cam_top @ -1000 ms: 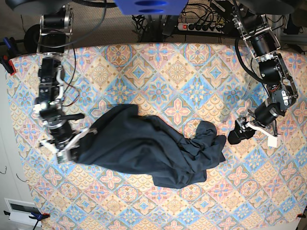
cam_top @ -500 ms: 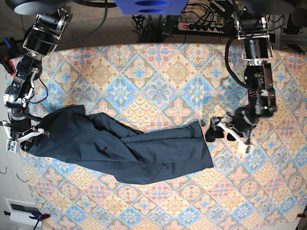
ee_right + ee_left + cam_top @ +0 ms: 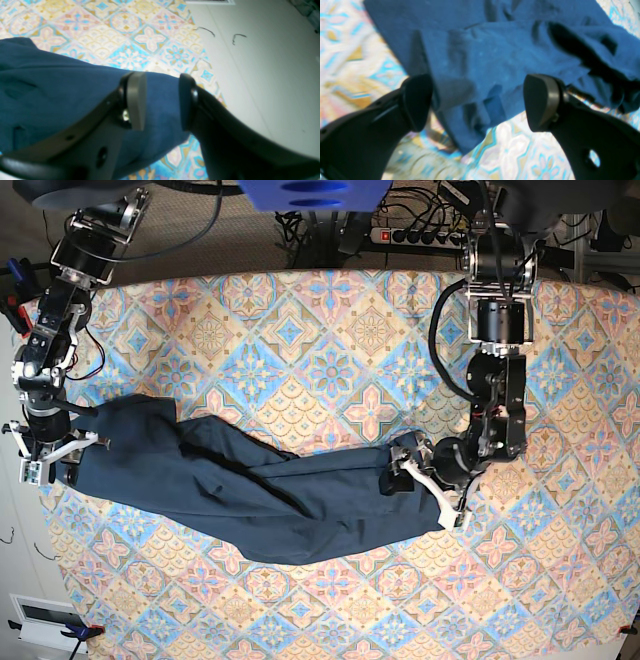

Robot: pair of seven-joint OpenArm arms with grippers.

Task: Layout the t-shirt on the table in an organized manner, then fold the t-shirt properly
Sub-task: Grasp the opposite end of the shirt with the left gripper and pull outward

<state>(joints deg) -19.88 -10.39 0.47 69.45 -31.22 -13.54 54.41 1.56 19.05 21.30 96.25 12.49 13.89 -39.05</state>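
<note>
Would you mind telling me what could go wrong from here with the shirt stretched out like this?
1. The shirt lies as a twisted, wrinkled band, so folding now would probably lock in creases.
2. The right end effector works at the table edge; cloth there might slide off.
3. The left end effector might pinch several bunched layers.

The t-shirt [image 3: 250, 490] lies stretched across the table [image 3: 330, 330].
</note>
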